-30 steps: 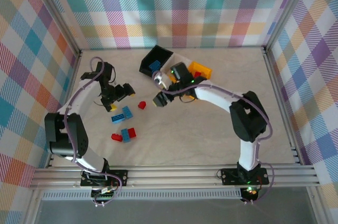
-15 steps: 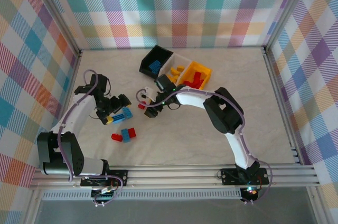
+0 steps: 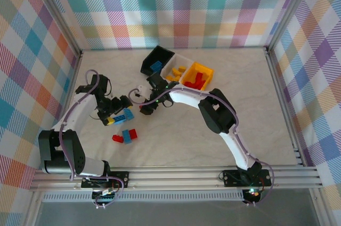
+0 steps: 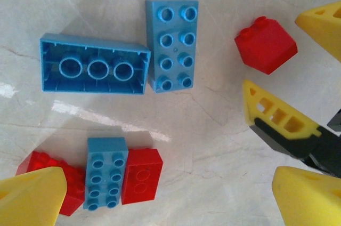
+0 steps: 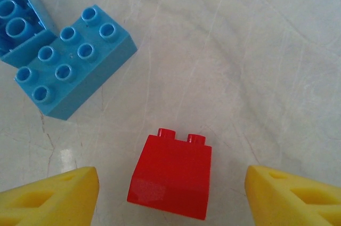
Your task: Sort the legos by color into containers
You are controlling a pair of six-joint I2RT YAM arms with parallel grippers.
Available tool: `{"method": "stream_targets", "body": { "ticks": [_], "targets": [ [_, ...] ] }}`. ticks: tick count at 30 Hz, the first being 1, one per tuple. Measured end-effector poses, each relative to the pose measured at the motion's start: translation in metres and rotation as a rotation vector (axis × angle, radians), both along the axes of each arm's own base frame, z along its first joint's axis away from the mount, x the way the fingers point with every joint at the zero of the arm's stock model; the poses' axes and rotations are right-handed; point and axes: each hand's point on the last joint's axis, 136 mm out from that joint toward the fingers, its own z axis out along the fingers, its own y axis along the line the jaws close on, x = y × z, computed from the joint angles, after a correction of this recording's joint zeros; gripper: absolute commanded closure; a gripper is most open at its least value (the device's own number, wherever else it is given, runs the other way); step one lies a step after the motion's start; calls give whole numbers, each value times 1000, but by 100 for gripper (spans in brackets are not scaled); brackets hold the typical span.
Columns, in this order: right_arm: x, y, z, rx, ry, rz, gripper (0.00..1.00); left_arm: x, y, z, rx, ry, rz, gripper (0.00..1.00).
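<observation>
1. Over the last second the right claw [image 3: 145, 103] has been swinging away from the containers and out to the left. It is now hanging over the lone red brick [image 5: 170, 178] on the worktop [image 3: 277, 119].
2. Its yellow fingers [image 5: 50, 196] are standing apart on either side of that brick and touching neither flank, so we are reading this claw as open and empty.
3. The left claw [image 3: 114, 110] has been drifting sideways over the loose pile. Its fingers are spread wide and it is carrying nothing either.
4. We are taking this to mean the right arm is starting a fresh pickup. The red brick is probably heading for the yellow-orange bin [image 3: 209, 70], where other red pieces are already lying.
5. The red brick is looking small and glossy, with a sloped face and two studs along one edge (the left wrist view is also catching the right claw's fingers flanking it).
6. Just beside it, a studs-up blue brick [image 4: 173, 45] is touching a flipped blue brick [image 4: 93, 71], whose hollow underside is showing.
7. Nearer the arms, another blue brick [image 4: 106, 180] is sitting against a flat red brick [image 4: 141, 175], with more red on its other side.
8. The black bin [image 3: 162, 53] is holding blue and the white bin [image 3: 180, 58] is holding yellow, so several pieces are still waiting on the worktop.
</observation>
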Motion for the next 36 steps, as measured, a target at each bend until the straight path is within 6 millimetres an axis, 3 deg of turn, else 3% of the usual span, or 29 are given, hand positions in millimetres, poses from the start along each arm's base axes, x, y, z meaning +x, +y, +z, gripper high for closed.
{"method": "stream_targets", "body": {
  "ticks": [5,15,30,36],
  "targets": [
    [3,2,-8,-35,-5,-8,34,-7,10,0,61,32,5,0],
    [12,6,-7,-53,-22,-23,65,-13,18,-2,89,52,-1,0],
    [11,3,-3,-41,9,-67,67,-11,24,-4,81,57,3,0],
    [14,-20,30,8,32,-149,67,-9,24,-3,82,50,1,0]
  ]
}}
